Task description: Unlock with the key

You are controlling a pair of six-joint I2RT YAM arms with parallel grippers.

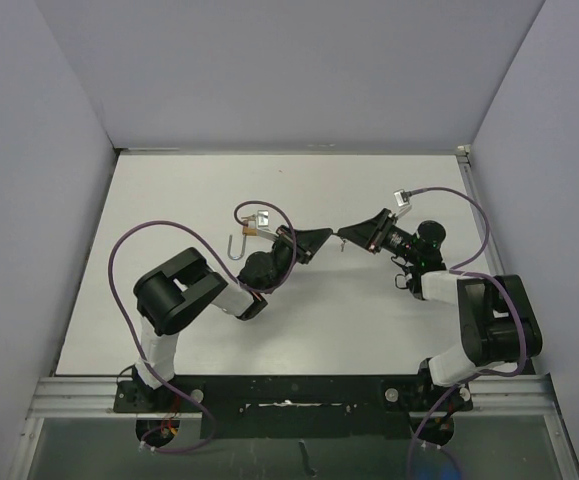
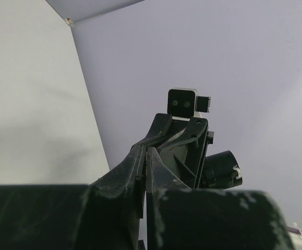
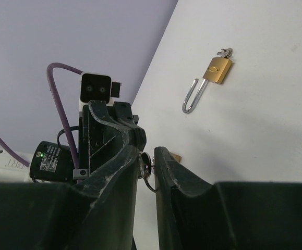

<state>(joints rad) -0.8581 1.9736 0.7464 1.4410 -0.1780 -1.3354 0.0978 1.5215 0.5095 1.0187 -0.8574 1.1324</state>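
A brass padlock [image 1: 252,230] with a long silver shackle [image 1: 234,248] lies on the white table left of centre. It also shows in the right wrist view [image 3: 217,70], with a small silver piece at its far end. My right gripper [image 1: 354,237] is part open around a silver key [image 3: 146,167] with its ring, held above the table; this shows in its own wrist view [image 3: 147,156]. My left gripper [image 1: 316,241] is shut on the key, its fingertips [image 2: 146,152] pressed together. The two grippers face each other tip to tip, a small gap apart, right of the padlock.
Grey walls [image 1: 289,70] enclose the white table [image 1: 189,190] at the back and both sides. Purple cables [image 1: 129,245] loop over both arms. A metal rail [image 1: 289,395] with the arm bases runs along the near edge.
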